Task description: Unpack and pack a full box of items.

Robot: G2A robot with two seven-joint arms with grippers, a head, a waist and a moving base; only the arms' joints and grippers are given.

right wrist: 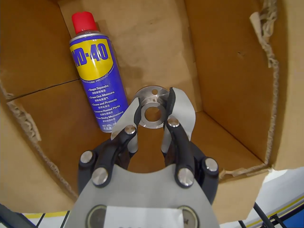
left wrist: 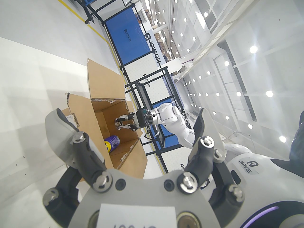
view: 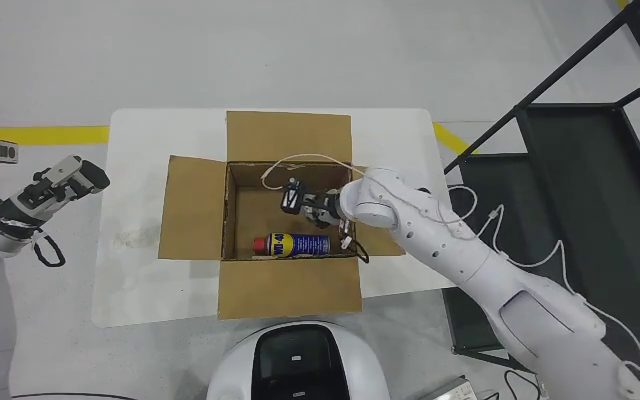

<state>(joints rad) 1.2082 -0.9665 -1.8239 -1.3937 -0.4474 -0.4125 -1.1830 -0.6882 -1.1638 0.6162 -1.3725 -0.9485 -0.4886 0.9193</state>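
Observation:
An open cardboard box stands in the middle of the white table. A blue and yellow spray can with a red cap lies on the box floor along the near wall; the same spray can is beside my right fingers. My right gripper is shut on a shiny metal flange ring, held by its hub within the box opening. My left gripper is off the table's left edge, open and empty, its fingers spread wide.
The four box flaps lie folded outward over the table. A thin white cable runs over the box's back edge to the right arm. A black metal rack stands right of the table.

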